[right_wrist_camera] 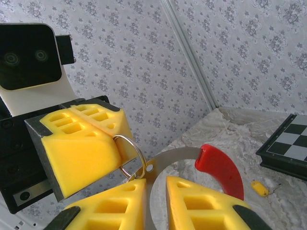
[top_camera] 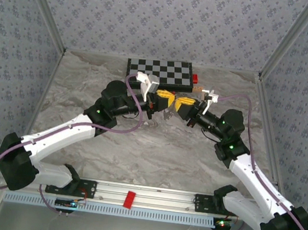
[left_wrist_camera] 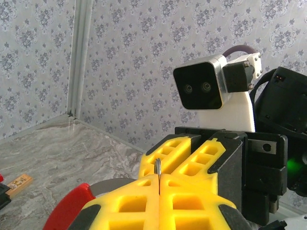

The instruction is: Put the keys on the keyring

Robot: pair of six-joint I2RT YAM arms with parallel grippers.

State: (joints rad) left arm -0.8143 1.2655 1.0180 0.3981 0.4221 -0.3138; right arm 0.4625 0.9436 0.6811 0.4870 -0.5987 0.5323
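both arms met mid-air over the table [top_camera: 149, 154], just in front of the chessboard [top_camera: 159, 73], fingertips nearly touching. left gripper [top_camera: 166, 101] was clamped flat, yellow pads pressed together with no gap, pinching a small split ring [right_wrist_camera: 142, 154]. in the left wrist view the ring's thin metal edge stuck up out of the seam between the pads. right gripper [right_wrist_camera: 156, 201] was narrow, with a slim gap between its pads. the keyring [right_wrist_camera: 216, 167] ran up through that gap: its flat grey band lay against the left-side pad, then arced up and right to its red section. couldn't tell whether the right pads actually squeezed the band or just bracketed it. the band had a small hole near its end, and the split ring sat right at that hole. couldn't confirm whether the wire was threaded through or only overlapping. the keyring was off the table, between the two grippers. one key [right_wrist_camera: 259, 188], tiny and yellow, lay loose on the table near the chessboard's edge, well apart from both grippers and the keyring.
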